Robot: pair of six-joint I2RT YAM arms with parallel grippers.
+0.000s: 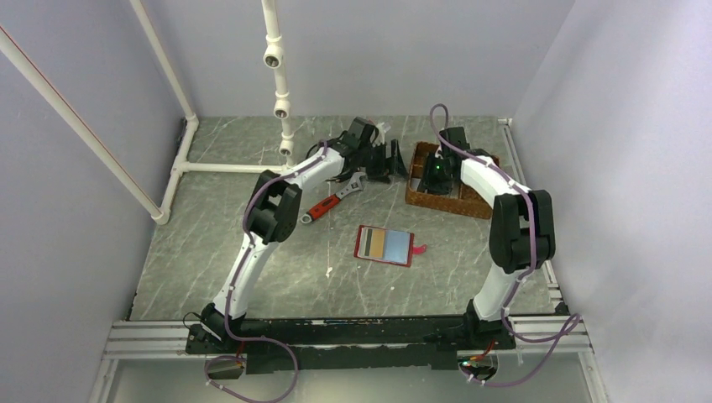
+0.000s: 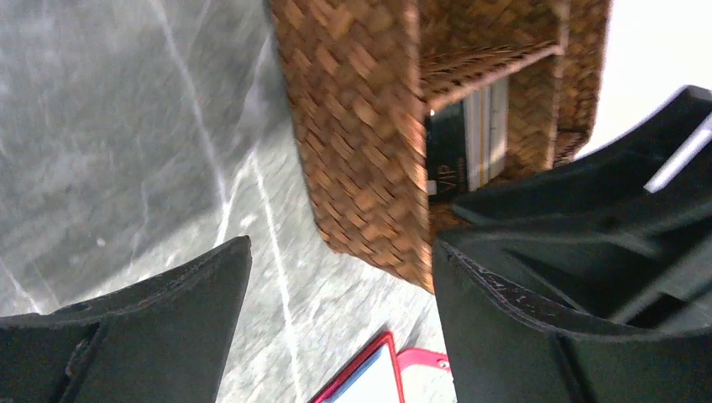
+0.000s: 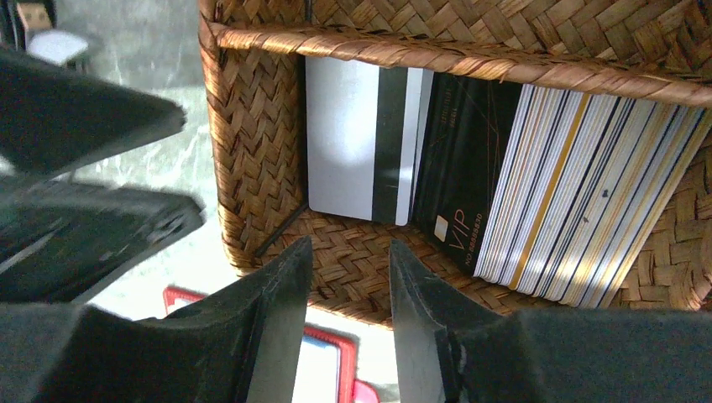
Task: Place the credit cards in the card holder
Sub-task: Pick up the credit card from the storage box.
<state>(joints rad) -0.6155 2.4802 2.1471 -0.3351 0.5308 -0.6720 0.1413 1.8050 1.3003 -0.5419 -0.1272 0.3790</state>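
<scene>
Between the parted fingers of my right gripper (image 3: 351,252) I hold nothing. Just ahead, the credit cards (image 3: 546,185) stand on edge in the basket (image 3: 420,50), probably easy to pinch. My left gripper (image 2: 340,248) gapes empty alongside, and the card holder (image 1: 384,245) lies open in front, waiting.

The one word that can be read is "VIP", in thin gold letters on a dark card (image 3: 463,168) standing on edge in the wicker basket (image 3: 256,143). In the right wrist view it runs tilted near the card's 6 o'clock corner. A line of fine gold characters lies alongside it, too small to read. In the left wrist view the same "VIP" shows at about 2 o'clock of the picture's centre.
</scene>
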